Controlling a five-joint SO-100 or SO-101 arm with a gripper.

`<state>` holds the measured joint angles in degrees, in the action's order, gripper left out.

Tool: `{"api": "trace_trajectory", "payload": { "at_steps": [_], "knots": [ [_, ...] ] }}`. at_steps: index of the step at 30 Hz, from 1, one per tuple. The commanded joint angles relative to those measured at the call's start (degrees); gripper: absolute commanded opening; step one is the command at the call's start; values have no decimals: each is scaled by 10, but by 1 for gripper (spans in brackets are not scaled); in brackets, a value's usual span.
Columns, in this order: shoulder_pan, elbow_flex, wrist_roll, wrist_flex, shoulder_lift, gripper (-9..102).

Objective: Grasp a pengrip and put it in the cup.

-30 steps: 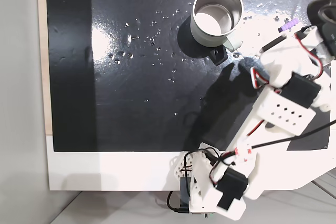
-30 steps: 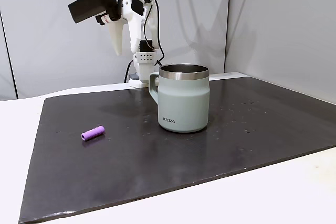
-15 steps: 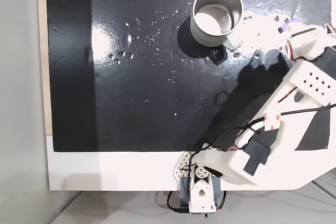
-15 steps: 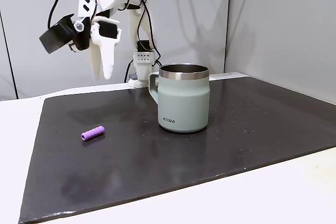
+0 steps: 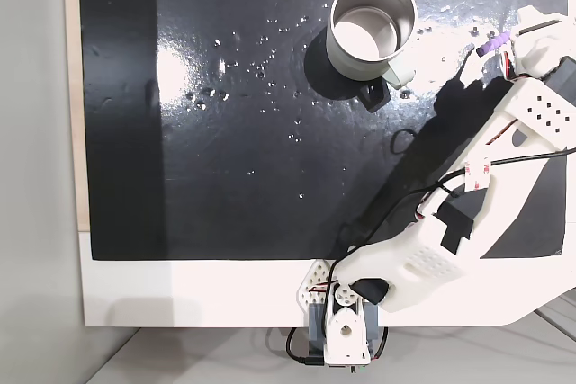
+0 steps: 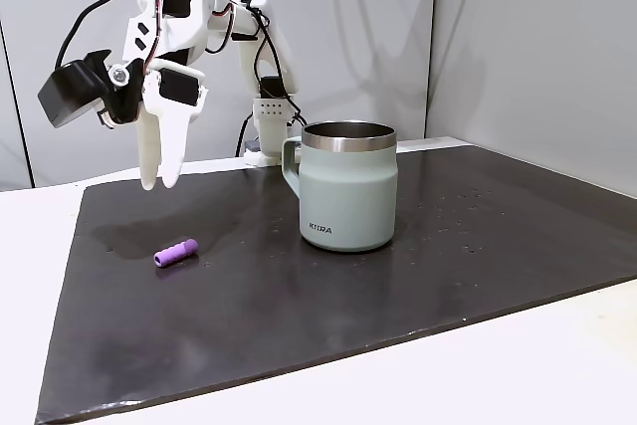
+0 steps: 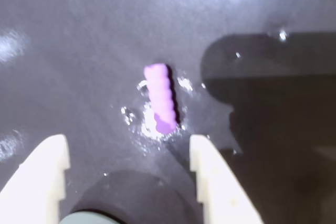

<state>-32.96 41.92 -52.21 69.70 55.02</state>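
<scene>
Claw lined up over the pen grip

The claw (image 6: 159, 182) has swung out and dropped over the last second, now hanging wide open and empty just above the pen grip (image 7: 161, 105), which lies on the dark worktop (image 6: 398, 286) well apart from the cup (image 6: 347, 186); grasping looks next. The cup appears empty.

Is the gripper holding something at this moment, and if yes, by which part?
Nothing is held. The gripper is open above the mat; the pengrip lies there untouched.

Lilac ribbed pengrip (image 7: 160, 98); grey-green cup (image 6: 348, 189); black mat (image 5: 234, 105).
</scene>
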Motion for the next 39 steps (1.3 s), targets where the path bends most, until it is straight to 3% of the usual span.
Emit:
{"api": "trace_trajectory", "payload": {
  "at_steps": [1,14,28,39],
  "knots": [
    [7,-61,1,-26,-13,29],
    [25,-141,-11,-45,-109,29],
    [29,-108,-69,-29,-142,28],
    [13,-98,-98,-77,-181,24]
  ]
}}
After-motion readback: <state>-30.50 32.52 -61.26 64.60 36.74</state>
